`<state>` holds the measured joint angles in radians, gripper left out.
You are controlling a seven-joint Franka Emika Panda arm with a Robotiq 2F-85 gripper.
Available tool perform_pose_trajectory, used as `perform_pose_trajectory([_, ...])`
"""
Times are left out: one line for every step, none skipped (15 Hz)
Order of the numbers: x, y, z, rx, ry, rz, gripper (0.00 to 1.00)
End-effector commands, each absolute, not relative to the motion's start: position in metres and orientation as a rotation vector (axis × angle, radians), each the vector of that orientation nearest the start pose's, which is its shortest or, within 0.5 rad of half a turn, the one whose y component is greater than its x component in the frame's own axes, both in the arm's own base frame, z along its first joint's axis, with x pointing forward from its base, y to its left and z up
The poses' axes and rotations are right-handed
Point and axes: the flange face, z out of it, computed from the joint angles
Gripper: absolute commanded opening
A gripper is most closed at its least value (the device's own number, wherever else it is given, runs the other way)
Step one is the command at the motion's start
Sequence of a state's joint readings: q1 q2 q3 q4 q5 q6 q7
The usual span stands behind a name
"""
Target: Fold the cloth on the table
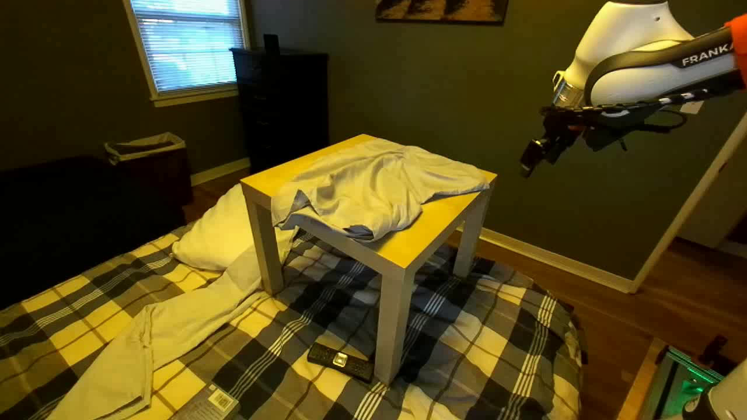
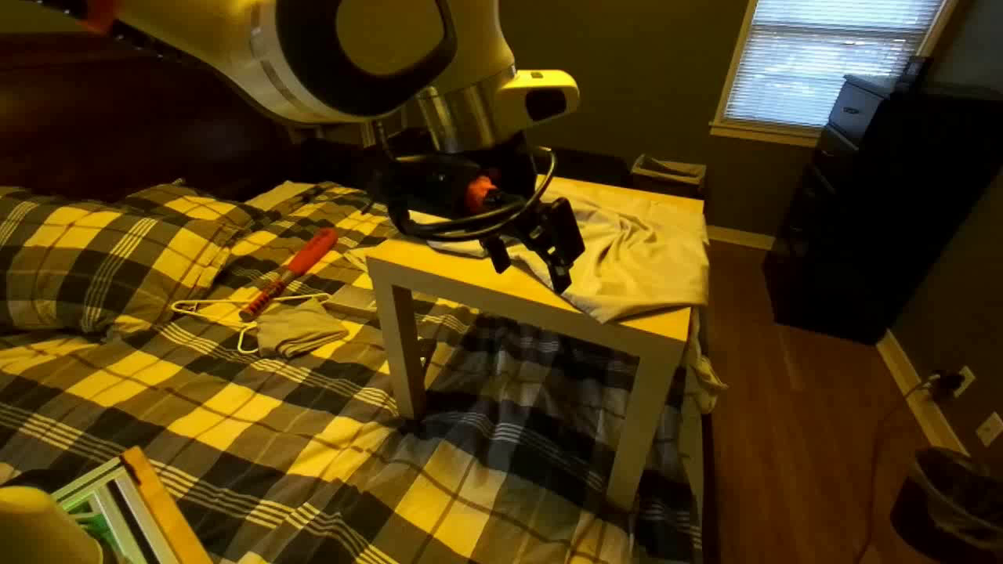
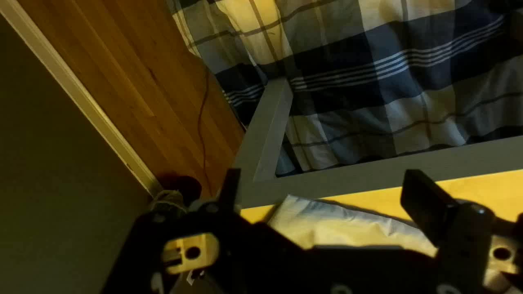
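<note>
Robotiq gripper [image 3: 322, 184] hangs with its jaws spread wide, apart from the cloth [image 1: 373, 189], which lies rumpled across the yellow-topped table [image 1: 404, 249] and droops over one edge. Under the table spreads a plaid blanket [image 1: 268, 350]; farther back are a dark cabinet [image 1: 283, 102] and a window [image 1: 189, 46].

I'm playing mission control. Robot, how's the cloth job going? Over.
Gripper open, holding nothing. Cloth rumpled on table, hanging over an edge, not neatly folded. Remote below on blanket, probably not in the way.

One table [image 1: 404, 247], one tabletop cloth [image 1: 376, 184], one remote [image 1: 341, 361]
</note>
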<state>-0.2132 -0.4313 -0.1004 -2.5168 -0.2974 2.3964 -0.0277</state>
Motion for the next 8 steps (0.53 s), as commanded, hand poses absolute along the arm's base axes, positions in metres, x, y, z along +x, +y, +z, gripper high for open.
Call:
perform_pose_trajectory([0.412, -0.138, 0.462, -3.345, 0.16, -0.462, 1.0])
perform_pose_trajectory([0.412, -0.138, 0.462, -3.345, 0.16, -0.461, 1.0])
perform_pose_trajectory([0.412, -0.138, 0.462, -3.345, 0.16, -0.461, 1.0])
perform_pose_trajectory([0.412, -0.138, 0.462, -3.345, 0.16, -0.461, 1.0])
perform_pose_trajectory([0.412, -0.138, 0.462, -3.345, 0.16, -0.461, 1.0])
perform_pose_trajectory([0.412, -0.138, 0.462, -3.345, 0.16, -0.461, 1.0])
perform_pose_trajectory([0.418, -0.138, 0.461, -3.36, 0.259, -0.441, 1.0])
perform_pose_trajectory([0.425, -0.138, 0.457, -3.334, 0.364, -0.417, 1.0])
